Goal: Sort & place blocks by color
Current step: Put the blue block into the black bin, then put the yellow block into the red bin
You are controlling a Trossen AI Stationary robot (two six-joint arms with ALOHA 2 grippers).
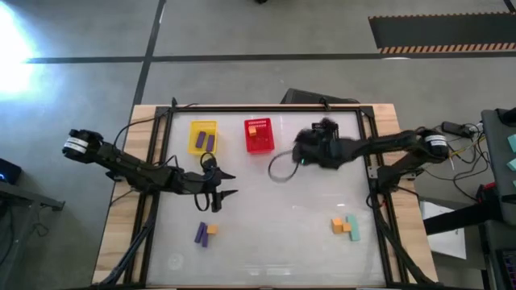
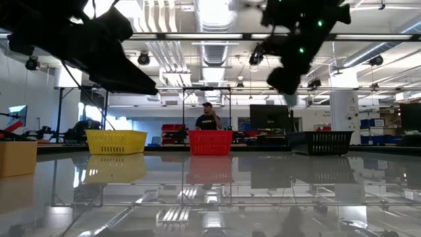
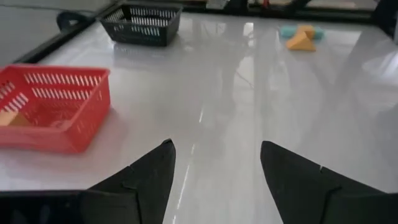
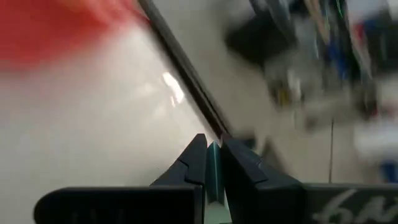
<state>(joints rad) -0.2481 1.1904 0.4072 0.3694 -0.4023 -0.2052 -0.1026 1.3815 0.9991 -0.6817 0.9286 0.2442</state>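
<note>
My left gripper (image 1: 226,184) hangs open over the table's middle left, with nothing between its fingers (image 3: 214,174). My right gripper (image 1: 309,147) is raised by the black basket (image 2: 320,141), shut on a thin teal block (image 4: 213,167). The yellow basket (image 1: 202,136) holds purple blocks (image 1: 206,142). An orange block (image 1: 258,128) lies in the red basket (image 1: 259,145). On the table lie two purple bars by an orange cube (image 1: 212,229), and two orange blocks (image 1: 337,225) beside a teal block (image 1: 351,228). My right gripper pinches the teal block (image 4: 213,163) between its two fingers (image 4: 193,163); only a narrow teal strip shows in the gap. The block is lifted clear of the table. Which part of the block is held cannot be told.
The three baskets stand in a row along the table's far edge, yellow, red, then black (image 3: 142,23). A dark frame (image 1: 369,161) borders the white table top. A person (image 2: 208,117) stands in the room beyond the far edge.
</note>
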